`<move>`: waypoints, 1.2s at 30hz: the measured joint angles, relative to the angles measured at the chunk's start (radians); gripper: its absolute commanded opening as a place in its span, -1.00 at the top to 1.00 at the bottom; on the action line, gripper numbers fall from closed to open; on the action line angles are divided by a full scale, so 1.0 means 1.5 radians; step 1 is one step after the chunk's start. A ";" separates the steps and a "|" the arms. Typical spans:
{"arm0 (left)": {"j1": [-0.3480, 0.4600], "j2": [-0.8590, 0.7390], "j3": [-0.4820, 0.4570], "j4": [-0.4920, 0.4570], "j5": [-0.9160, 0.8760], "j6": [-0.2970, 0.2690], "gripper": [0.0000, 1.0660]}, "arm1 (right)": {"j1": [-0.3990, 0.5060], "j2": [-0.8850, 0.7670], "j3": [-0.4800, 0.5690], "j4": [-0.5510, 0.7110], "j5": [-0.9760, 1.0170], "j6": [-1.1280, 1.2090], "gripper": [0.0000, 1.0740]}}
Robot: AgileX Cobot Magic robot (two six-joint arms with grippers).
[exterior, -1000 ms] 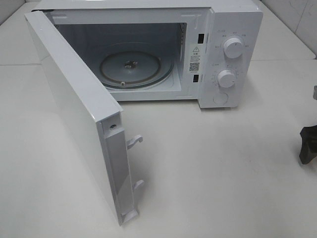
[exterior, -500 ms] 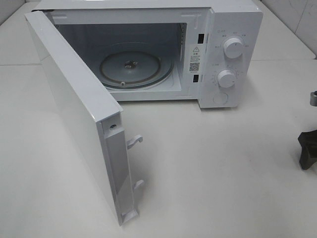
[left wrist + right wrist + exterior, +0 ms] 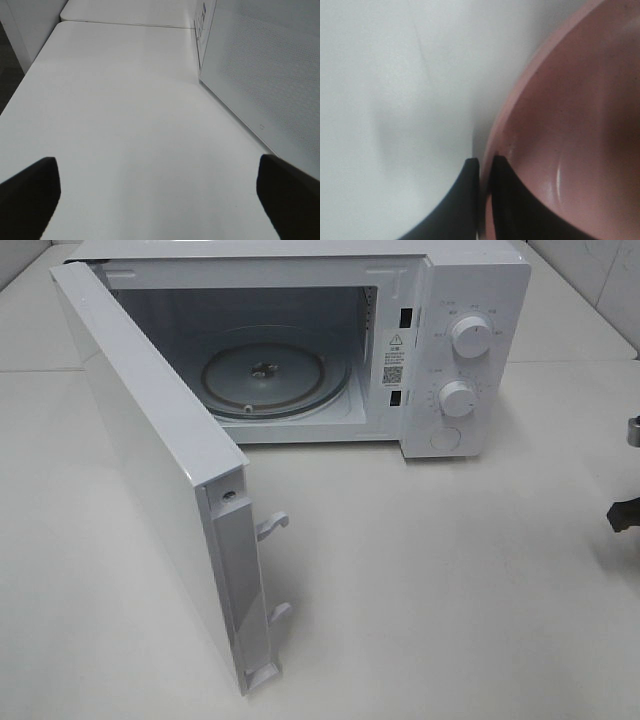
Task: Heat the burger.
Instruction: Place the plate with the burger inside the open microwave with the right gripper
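The white microwave (image 3: 470, 300) stands at the back of the table with its door (image 3: 150, 450) swung wide open to the left. Its glass turntable (image 3: 265, 375) is bare. No burger shows in any view. In the right wrist view my right gripper (image 3: 482, 175) is shut on the rim of a pink plate (image 3: 570, 125), one finger outside and one inside. In the exterior view only a dark tip of it (image 3: 625, 515) shows at the right edge. My left gripper (image 3: 157, 200) is open and empty, low over the white table beside the door's outer face (image 3: 260, 65).
The microwave has two knobs (image 3: 470, 335) and a round button on its right panel. Two latch hooks (image 3: 272, 525) stick out of the door's edge. The white table (image 3: 450, 600) spreads in front of the microwave.
My right gripper has moved to the right, almost out of the exterior view. The microwave and its door have not moved.
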 measured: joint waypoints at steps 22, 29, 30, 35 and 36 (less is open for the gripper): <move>0.000 0.000 0.000 0.000 0.000 0.000 -0.92 | 0.091 -0.039 0.007 -0.095 0.097 0.058 1.00; 0.000 0.000 0.000 0.000 0.000 0.000 -0.92 | 0.165 -0.073 0.035 -0.114 0.113 0.095 1.00; 0.000 0.000 0.000 0.000 0.000 0.000 -0.92 | 0.185 -0.090 0.049 -0.116 0.113 0.100 1.00; 0.000 0.000 0.000 0.000 0.000 0.000 -0.92 | 0.237 -0.137 0.081 -0.127 0.116 0.112 1.00; 0.000 0.000 0.000 0.000 0.000 0.000 -0.92 | 0.248 -0.149 0.084 -0.133 0.122 0.116 1.00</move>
